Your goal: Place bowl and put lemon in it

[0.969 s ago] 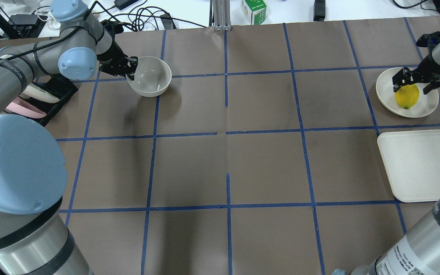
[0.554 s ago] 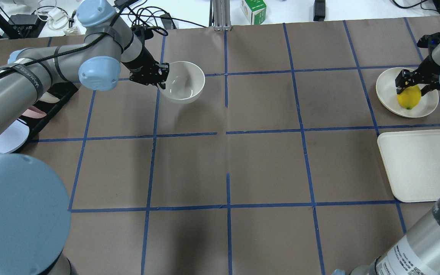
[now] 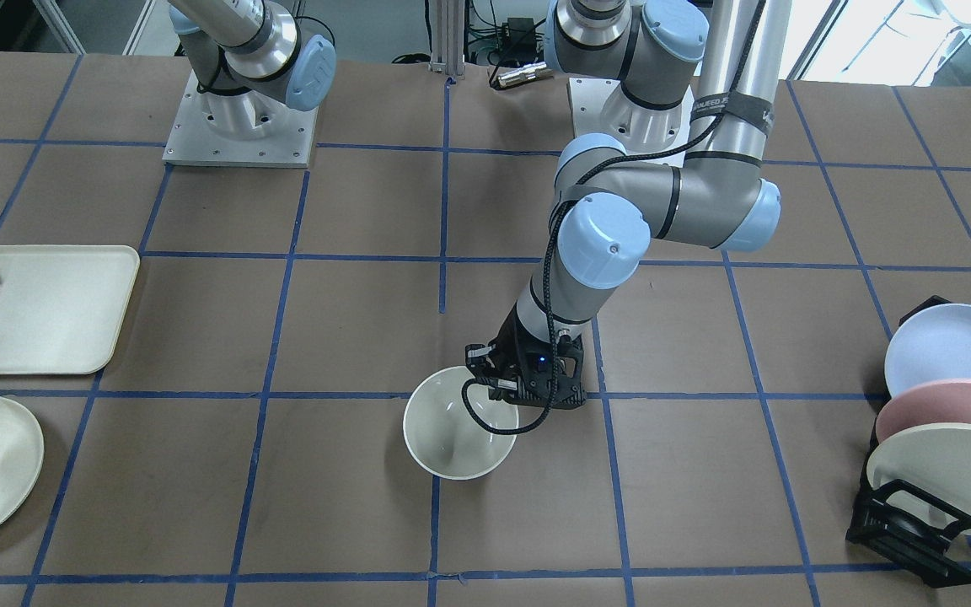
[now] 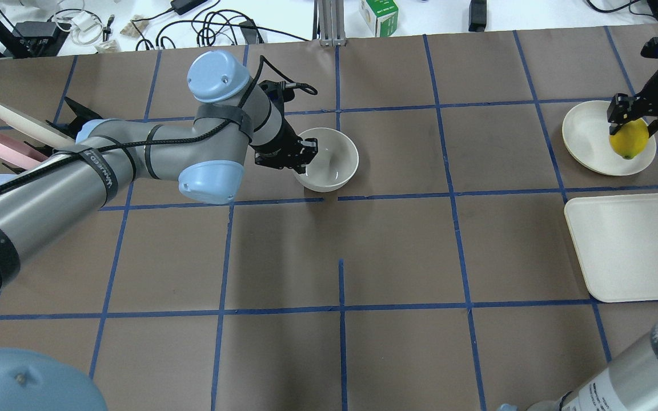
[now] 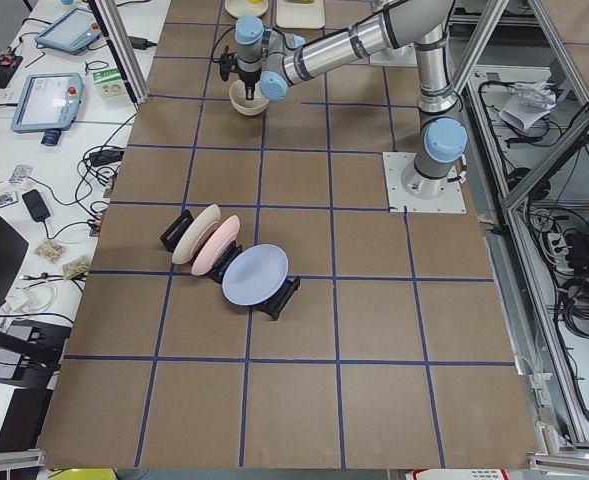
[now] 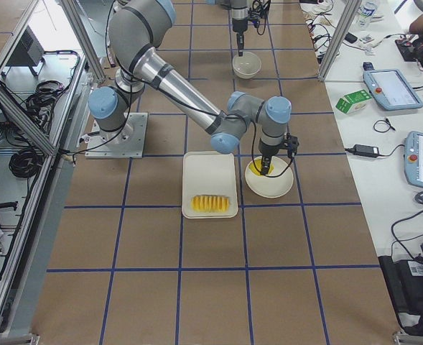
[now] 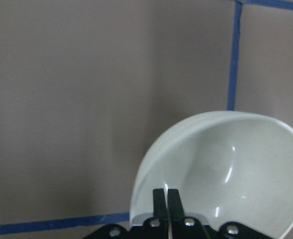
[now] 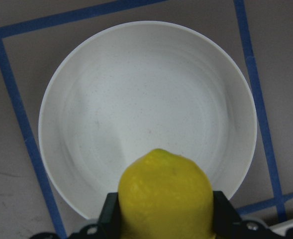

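Off-white bowl (image 4: 329,162) hangs from the left gripper (image 4: 301,160), well apart from the plate (image 4: 586,137), along the table on the left arm's side of it. Fingers (image 7: 158,199) are pinched tight on the near rim. The wrist view shows them almost meeting across the thin wall. Mouth up, seemingly tipped a little away from the gripper. The base is clear of the brown paper.

Lemon (image 4: 629,140) is clamped in the right gripper (image 4: 630,127), one finger on each flank. It sits over the plate's edge and, judging by the wrist view, is lifted off the plate. Tray (image 4: 620,245) lies just beside the plate, on the robot's side.

Step in hand, as I read it: setting the bowl down.

- Level the wrist first, so the base meets the paper flat and not on its edge. A glossy, deep bowl held by a rim pinch will likely rock.
- Lower until the base bears weight, then spread the fingers.
- Withdraw straight up along the wall. A sideways pull could let the inner finger catch the rim and tip or drag the bowl.
- Choose a spot no farther from the plate than now, so the right arm's carry stays short.
- Hold the lemon over the plate until the left gripper is clear of the bowl.
- The bowl looks not much wider than the lemon, so centre the lemon over the mouth and release low, or it may bounce out.
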`<state>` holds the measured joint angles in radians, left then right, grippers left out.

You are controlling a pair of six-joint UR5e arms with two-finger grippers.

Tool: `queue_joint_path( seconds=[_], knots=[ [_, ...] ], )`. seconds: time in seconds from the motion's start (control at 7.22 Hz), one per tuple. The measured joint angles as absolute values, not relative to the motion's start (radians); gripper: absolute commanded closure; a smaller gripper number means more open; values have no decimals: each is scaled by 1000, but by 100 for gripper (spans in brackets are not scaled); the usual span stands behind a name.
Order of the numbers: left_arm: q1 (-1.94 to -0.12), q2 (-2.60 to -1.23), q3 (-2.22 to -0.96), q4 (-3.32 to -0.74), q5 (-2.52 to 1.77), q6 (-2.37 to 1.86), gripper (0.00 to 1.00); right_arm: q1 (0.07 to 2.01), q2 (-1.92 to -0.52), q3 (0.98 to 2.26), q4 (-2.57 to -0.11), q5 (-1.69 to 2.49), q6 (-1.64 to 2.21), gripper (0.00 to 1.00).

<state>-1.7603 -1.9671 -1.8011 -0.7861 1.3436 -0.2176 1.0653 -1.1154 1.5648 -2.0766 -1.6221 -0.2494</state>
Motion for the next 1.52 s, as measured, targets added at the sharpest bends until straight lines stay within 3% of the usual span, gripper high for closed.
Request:
queue_joint_path(
  seconds=[0.55, 0.69, 0.83, 0.97, 1.52],
  knots=[
    [-1733, -1862, -1798, -870, 1348, -196, 85, 1178, -1249, 1566, -1898, -1616, -117, 100],
    [-1674, -1816, -1763, -985, 1369, -128, 66, 1203, -1270, 1566, -1871, -1615, -103, 100],
    [-1598, -1777, -1724, -1103, 1399, -35, 27, 1217, -1286, 1566, -1849, -1605, -97, 100],
    [-1521, -1744, -1686, -1203, 1425, 59, 0, 1237, -1307, 1566, -1830, -1579, -76, 100],
    [-1385, -1674, -1548, -1471, 1541, 215, 0, 1547, -1352, 1551, -1826, -1532, 335, 100]
  ],
)
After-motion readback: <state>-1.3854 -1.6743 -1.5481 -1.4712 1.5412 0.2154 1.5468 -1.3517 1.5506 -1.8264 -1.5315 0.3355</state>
